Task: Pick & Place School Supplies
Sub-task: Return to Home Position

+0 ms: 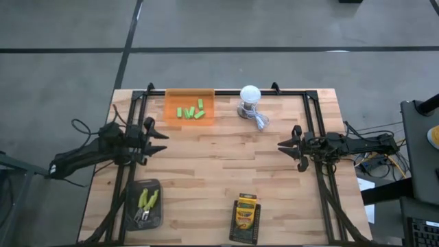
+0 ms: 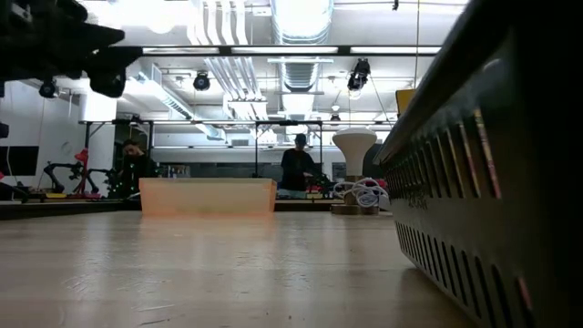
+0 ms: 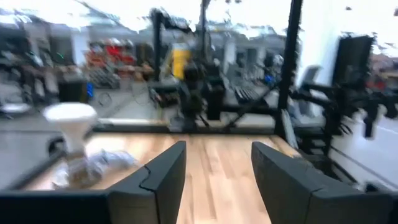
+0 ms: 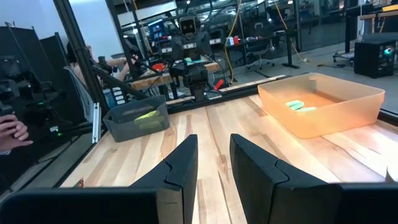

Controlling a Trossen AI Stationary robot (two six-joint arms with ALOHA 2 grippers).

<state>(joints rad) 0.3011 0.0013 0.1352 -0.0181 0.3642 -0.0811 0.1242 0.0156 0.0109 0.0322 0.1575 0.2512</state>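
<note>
High view | left hand [image 1: 163, 139] wide | right hand [image 1: 282, 148] narrowly parted | bulb [image 1: 250, 95] beside orange bin [image 1: 189, 92]

Blocks [image 1: 191, 112] in far tray [image 1: 171, 103], bulb [image 1: 250, 95] beside it; pliers [image 1: 146, 202] in left bin [image 1: 144, 182], crayon boxes [image 1: 246, 214] in right bin [image 1: 244, 237]

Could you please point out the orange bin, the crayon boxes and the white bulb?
orange bin [image 1: 170, 103]: high view, bare floor near its left wall.
crayon boxes [image 1: 246, 209]: high view, yellow face of the top box.
white bulb [image 1: 250, 92]: high view, its round top.
</note>
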